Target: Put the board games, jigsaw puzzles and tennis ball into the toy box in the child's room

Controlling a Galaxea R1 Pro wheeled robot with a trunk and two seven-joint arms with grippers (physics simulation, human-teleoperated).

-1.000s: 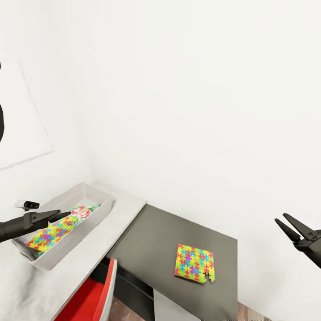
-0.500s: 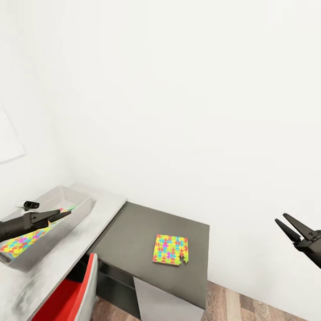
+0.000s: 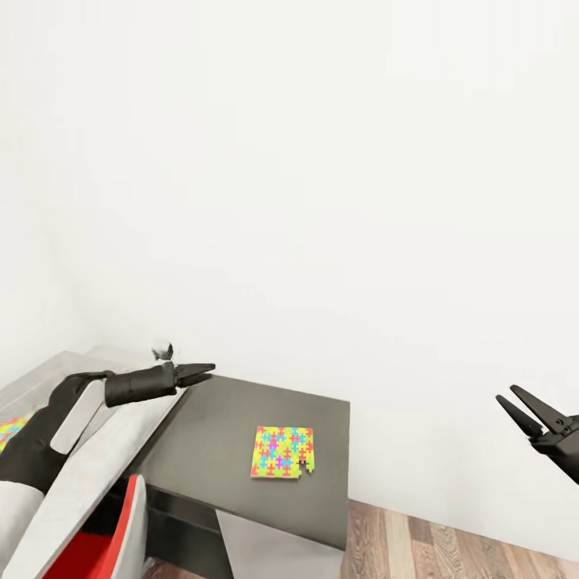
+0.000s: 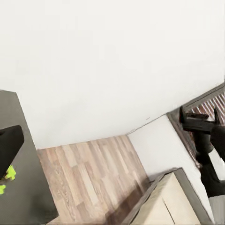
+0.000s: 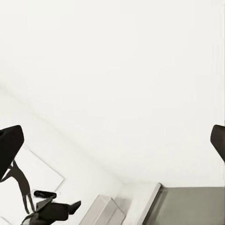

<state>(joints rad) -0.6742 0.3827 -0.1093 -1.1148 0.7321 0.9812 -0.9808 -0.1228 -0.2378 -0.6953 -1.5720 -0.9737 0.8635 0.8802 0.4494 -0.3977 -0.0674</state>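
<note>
**One puzzle sheet lies out on the dark surface**

One white wall [image 3: 322, 161] takes up most of the head view, bare and featureless. Below it the L-shaped surface [image 3: 225, 418] runs from a light grey wing at the left edge into a dark grey top. Wood-plank floor [image 3: 450, 547] shows past the dark top's end. A red chair [image 3: 96, 555] is cut off at the bottom corner, so only part of its seat and pale back can be seen.

The left arm [image 3: 48, 418] reaches forward over the join of the two tops. Its left end effector [image 3: 197, 371] is wide open and carries nothing. The right end effector [image 3: 527, 410] hangs in the air well off to the side of the surface, its two fingers spread in a V and empty.

A jigsaw puzzle [image 3: 283, 452] lies flat near the middle of the dark top, apart from both end effectors, with a dark notch at one corner. A scrap of multicolour pattern [image 3: 10, 428] peeks out at the far left edge beside the left arm; too little of it shows to tell what holds it.
</note>
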